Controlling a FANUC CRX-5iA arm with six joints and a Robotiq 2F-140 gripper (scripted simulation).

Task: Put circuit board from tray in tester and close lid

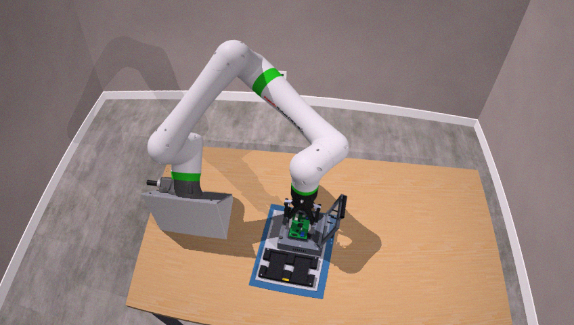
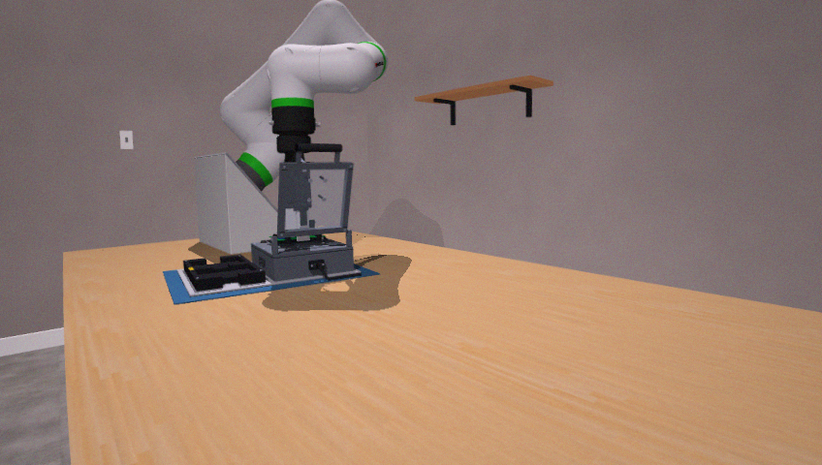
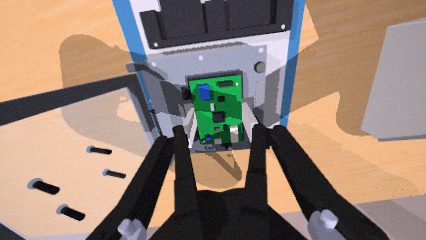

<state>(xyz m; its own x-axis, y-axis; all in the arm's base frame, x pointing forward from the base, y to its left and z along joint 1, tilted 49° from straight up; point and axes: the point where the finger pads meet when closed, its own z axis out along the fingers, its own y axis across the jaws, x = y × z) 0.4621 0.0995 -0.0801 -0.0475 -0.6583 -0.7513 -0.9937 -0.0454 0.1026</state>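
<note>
The green circuit board (image 3: 218, 111) lies level over the plate of the grey tester (image 1: 300, 241), low between its walls. My gripper (image 3: 218, 113) reaches straight down and is shut on the board's two long edges; the pads touch both sides. The board's white connector (image 3: 234, 133) is at the end nearest my wrist. The board also shows in the top view (image 1: 299, 229). Whether the pins are through its holes I cannot tell. The tester's clear lid (image 2: 314, 196) stands open and upright beside my gripper. The black tray (image 1: 290, 267) in front of the tester has both pockets empty.
Tester and tray sit on a blue mat (image 1: 288, 257). The lid's black handle (image 2: 318, 148) is at the top of the raised lid, close to my wrist. My arm's grey base block (image 1: 189, 213) stands to the left. A wall shelf (image 2: 483, 90) hangs far off.
</note>
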